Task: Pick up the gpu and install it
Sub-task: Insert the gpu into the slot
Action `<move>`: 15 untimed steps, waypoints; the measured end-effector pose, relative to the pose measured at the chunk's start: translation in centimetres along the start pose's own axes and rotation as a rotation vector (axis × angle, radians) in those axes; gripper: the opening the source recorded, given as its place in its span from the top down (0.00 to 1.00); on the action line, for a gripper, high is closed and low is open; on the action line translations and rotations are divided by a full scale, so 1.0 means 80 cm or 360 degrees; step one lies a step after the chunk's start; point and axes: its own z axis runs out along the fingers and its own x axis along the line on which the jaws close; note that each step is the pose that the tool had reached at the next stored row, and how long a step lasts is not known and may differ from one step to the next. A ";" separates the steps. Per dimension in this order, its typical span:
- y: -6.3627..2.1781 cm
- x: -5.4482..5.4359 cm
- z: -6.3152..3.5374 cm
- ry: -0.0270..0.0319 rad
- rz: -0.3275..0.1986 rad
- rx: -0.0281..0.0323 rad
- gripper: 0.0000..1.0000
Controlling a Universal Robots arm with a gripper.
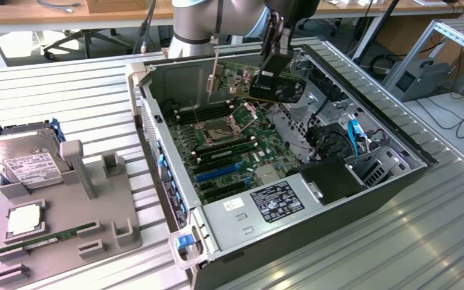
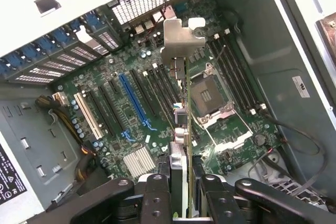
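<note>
Starting at the exterior view's left: hard drive [image 1: 22, 158] and RAM stick [image 1: 48, 237] sitting on the grey fixture [image 1: 95, 223], well apart from the action, so no worries there. Next along, the open PC case [image 1: 145, 84] with the motherboard [image 1: 232, 151] lying flat inside. Above its far end, up in the air and touching nothing below: the gpu [image 1: 270, 84], pinched on edge by the gripper [image 1: 277, 60], bracket end toward the case's rear wall. Jaws drawn partway in and clamped on the card's board, plain enough in the wrist view, with a finger [image 2: 157, 198] on either side of the gpu [image 2: 181, 129].

Now the worrying bits, all guesswork. Looks a touch tilted in the exterior view, so could meet a slot corner-first and jam or scrape. Lines up in the wrist view nearer the bare CPU socket [image 2: 210, 95] than the blue slot [image 2: 134, 103], so easy to clip the socket frame on a sloppy descent. Could also hook the bracket [image 2: 178, 38] on the rear slot covers instead of sliding down beside them. Thin grip on a thin board too: might pivot or slip between the pads under any push. Further right, loose cables [image 1: 333, 142] near the drive bay, possibly snaggable.
</note>
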 end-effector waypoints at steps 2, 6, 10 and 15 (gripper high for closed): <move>0.000 0.000 0.000 0.00017 -0.0042 -0.00008 0.73; 0.000 0.000 0.000 0.00022 -0.0056 -0.00012 0.73; 0.000 0.000 0.000 0.00030 -0.0076 -0.00015 0.73; 0.000 0.000 0.000 0.00038 -0.0098 -0.00020 0.73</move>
